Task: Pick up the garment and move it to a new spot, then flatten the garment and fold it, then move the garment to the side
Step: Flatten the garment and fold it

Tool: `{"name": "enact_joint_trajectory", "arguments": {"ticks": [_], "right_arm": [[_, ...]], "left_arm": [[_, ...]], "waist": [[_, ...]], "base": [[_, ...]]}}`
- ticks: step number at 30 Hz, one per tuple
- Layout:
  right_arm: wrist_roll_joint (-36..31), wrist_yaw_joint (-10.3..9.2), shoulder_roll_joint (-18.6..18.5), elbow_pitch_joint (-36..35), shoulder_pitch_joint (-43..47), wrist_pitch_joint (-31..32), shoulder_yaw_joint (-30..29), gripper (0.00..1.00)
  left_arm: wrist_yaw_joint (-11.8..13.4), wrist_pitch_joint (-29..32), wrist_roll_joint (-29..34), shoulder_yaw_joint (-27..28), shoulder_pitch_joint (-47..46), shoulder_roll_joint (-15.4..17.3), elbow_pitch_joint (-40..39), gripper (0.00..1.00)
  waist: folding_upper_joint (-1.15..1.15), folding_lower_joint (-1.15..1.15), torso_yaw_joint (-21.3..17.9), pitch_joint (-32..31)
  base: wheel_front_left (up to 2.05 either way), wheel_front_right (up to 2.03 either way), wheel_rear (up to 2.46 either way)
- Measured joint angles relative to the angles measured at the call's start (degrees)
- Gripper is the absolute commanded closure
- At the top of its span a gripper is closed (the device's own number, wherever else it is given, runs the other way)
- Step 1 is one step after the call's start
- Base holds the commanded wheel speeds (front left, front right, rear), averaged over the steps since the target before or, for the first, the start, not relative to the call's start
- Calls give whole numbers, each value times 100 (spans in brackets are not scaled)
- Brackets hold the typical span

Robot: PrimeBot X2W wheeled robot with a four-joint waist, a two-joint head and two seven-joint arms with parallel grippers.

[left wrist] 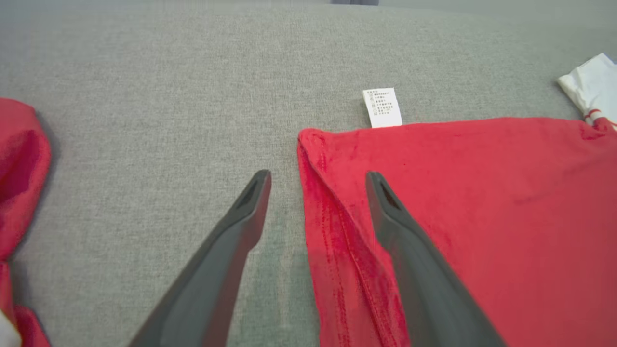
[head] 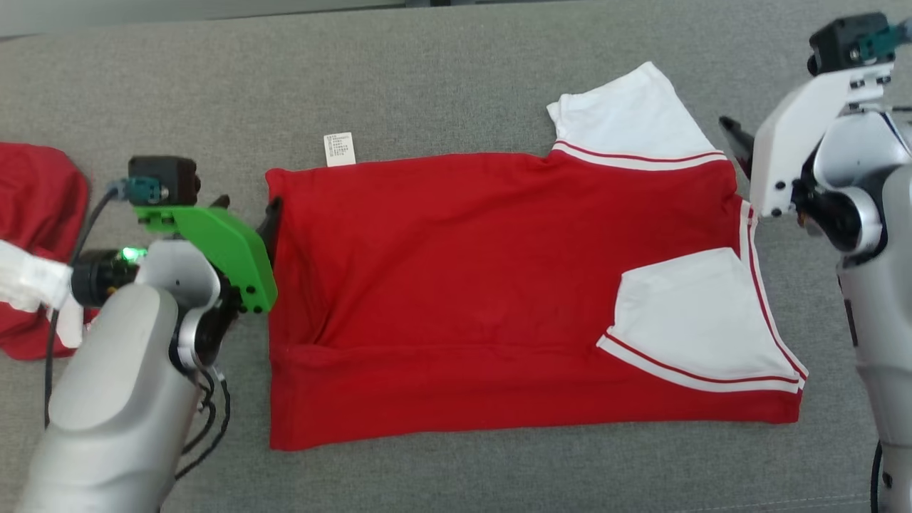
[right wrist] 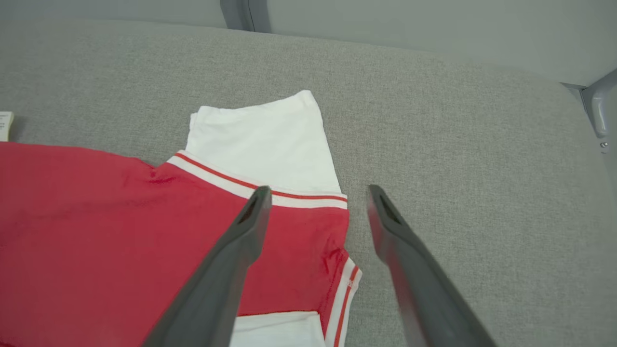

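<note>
The grey woven surface (head: 427, 85) carries the red garment (head: 463, 285), lying flat at its middle. The left gripper (left wrist: 318, 176) and right gripper (right wrist: 318, 190) straddle its end edges, jaws wide. A pale wall (right wrist: 434, 29) stands behind.

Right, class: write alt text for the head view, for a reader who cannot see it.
A red T-shirt with white sleeves lies partly folded on a grey fabric surface, one sleeve tucked over its body. The left gripper is at its hem end and the right gripper at its shoulder end; another red garment lies at the left edge.
</note>
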Motion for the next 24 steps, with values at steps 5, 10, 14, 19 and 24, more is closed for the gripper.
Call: {"name": "enact_joint_trajectory", "arguments": {"ticks": [5, 10, 14, 19, 24], "right_arm": [[13, 0, 33, 457, -762, -175, 369, 0], [48, 1, 25, 764, -1134, -325, 566, 0], [78, 1, -66, 910, -1279, -411, 637, 0], [93, 1, -211, 1002, -1396, -452, 676, 0], [85, 1, -377, 1010, -1490, -399, 705, 0]], "left_arm": [[-80, 135, 123, -110, -764, -9, 566, 0], [-194, 179, 198, -221, -1255, -100, 920, 0], [-245, 238, 248, -321, -1424, -171, 1178, 0], [-188, 339, 323, -423, -1563, -221, 1355, 0], [-148, 238, 374, -493, -1594, -254, 1362, 60]], "waist": [[0, 0, -12, 349], [0, 0, -37, 669], [0, 1, -38, 887], [0, 1, 11, 1057], [0, 0, 101, 1134]], "base": [[0, 0, 0], [0, 0, 0], [0, 0, 0], [0, 0, 0], [0, 0, 0]]}}
